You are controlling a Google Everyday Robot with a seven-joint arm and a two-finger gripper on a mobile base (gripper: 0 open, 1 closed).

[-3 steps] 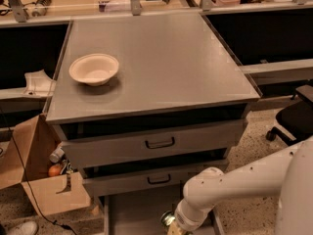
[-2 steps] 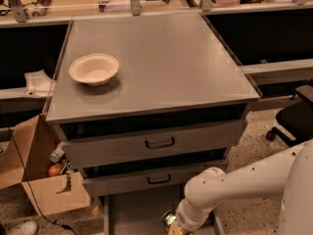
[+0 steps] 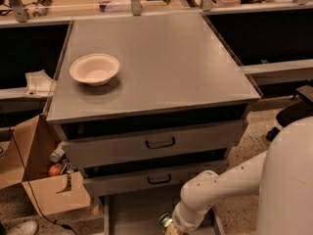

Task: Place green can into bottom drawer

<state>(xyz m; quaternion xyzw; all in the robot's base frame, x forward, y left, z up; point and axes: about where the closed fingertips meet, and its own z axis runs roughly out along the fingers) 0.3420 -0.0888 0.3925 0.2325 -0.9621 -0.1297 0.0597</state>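
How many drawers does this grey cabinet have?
3: the top drawer, the middle drawer, and the open bottom drawer, where the gripper hangs with the green can.

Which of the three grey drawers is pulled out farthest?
The lowest grey metal drawer, a shallow tray; the end effector hangs over it. The dark-handled top drawer and middle drawer sit further in.

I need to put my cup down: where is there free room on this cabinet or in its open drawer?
The cabinet top is bare right of and in front of the bowl. The bottom drawer has bare floor at its left; its right is crowded by the arm, gripper and green can.
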